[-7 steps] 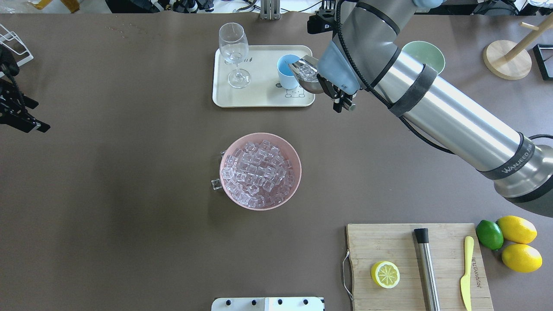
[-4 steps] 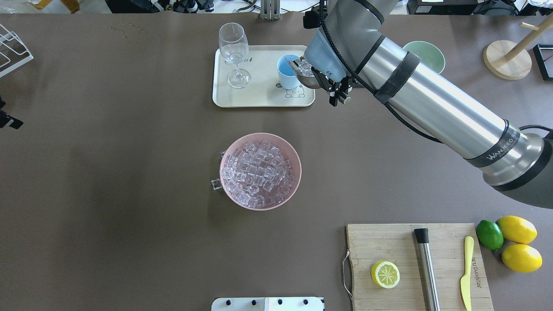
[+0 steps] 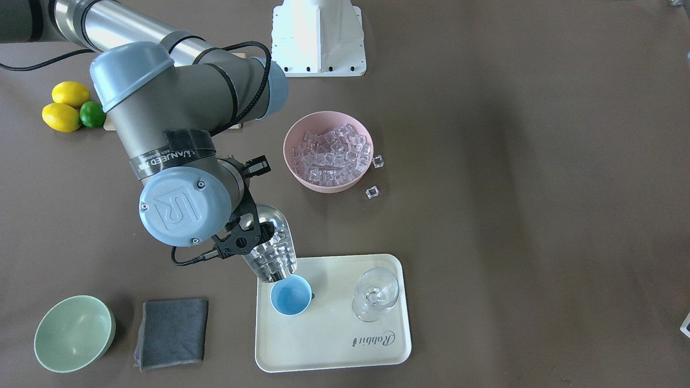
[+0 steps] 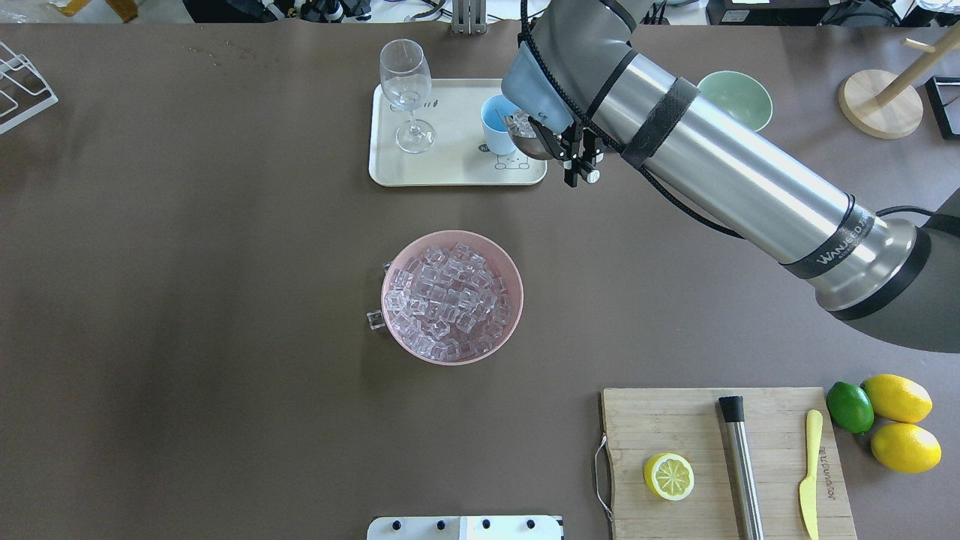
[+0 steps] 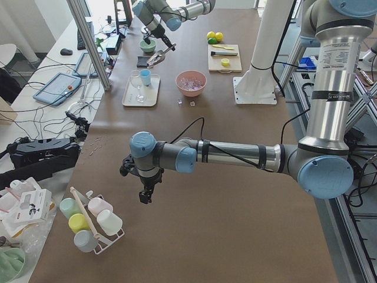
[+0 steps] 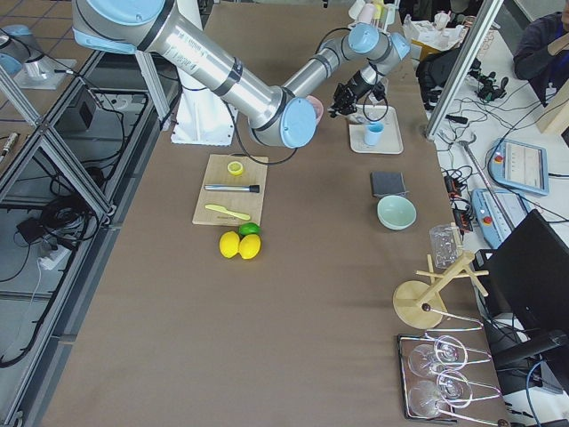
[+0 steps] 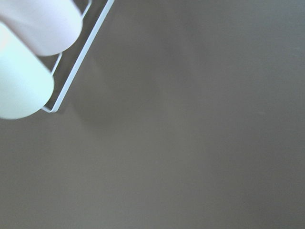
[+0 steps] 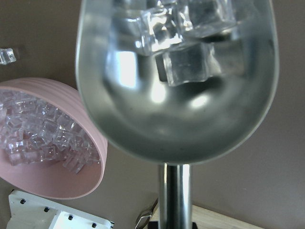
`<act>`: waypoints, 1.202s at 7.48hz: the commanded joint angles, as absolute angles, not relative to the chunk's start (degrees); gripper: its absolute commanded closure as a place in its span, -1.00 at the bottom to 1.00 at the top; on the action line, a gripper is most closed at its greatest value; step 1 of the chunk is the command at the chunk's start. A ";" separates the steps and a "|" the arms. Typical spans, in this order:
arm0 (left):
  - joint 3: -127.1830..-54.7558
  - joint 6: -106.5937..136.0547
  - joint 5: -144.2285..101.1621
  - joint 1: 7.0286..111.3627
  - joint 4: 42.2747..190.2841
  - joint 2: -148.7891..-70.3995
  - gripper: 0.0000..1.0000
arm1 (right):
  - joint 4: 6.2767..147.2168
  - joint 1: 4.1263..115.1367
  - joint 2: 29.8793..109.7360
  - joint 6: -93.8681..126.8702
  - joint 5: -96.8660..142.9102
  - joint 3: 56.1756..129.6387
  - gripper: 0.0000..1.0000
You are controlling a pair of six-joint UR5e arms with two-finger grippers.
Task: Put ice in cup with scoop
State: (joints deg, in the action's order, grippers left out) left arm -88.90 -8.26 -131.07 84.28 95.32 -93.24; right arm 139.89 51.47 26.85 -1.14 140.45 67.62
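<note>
My right gripper (image 4: 571, 154) is shut on the thin handle (image 8: 174, 195) of the steel scoop (image 4: 526, 139). The scoop (image 3: 273, 243) is tipped mouth-down at the rim of the light-blue cup (image 3: 291, 296), which stands on the cream tray (image 3: 329, 350). Clear ice (image 8: 186, 28) lies toward the scoop's mouth. No cubes show inside the cup (image 4: 495, 124). More ice (image 4: 448, 296) fills the pink bowl (image 4: 513, 289) at mid-table. My left gripper (image 5: 144, 191) shows only in the exterior left view, low over the table near a mug rack; whether it is open or shut I cannot tell.
A stemmed glass (image 4: 406, 90) shares the tray. Two loose cubes (image 3: 372, 191) lie beside the pink bowl. A green bowl (image 3: 73, 334) and grey cloth (image 3: 172, 331) sit near the tray. A cutting board (image 4: 675, 420) holds a half lemon, steel cylinder and knife. The mug rack (image 5: 94, 224) stands by the left arm.
The right arm has kept the scoop at the cup's rim and turned it slightly. The left gripper has slid off the overhead view's left edge.
</note>
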 commanded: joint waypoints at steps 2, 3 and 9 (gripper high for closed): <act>-88.86 -7.91 -136.83 90.00 94.31 -89.56 -0.96 | 141.50 50.89 26.10 -1.14 140.45 67.50 1.00; -88.77 -7.74 -136.76 90.00 94.22 -90.00 -0.96 | 141.50 50.80 26.10 -1.14 140.45 67.50 1.00; -88.77 2.37 -137.02 89.91 94.75 -90.00 -0.96 | 141.50 50.63 26.28 -1.14 140.45 67.94 1.00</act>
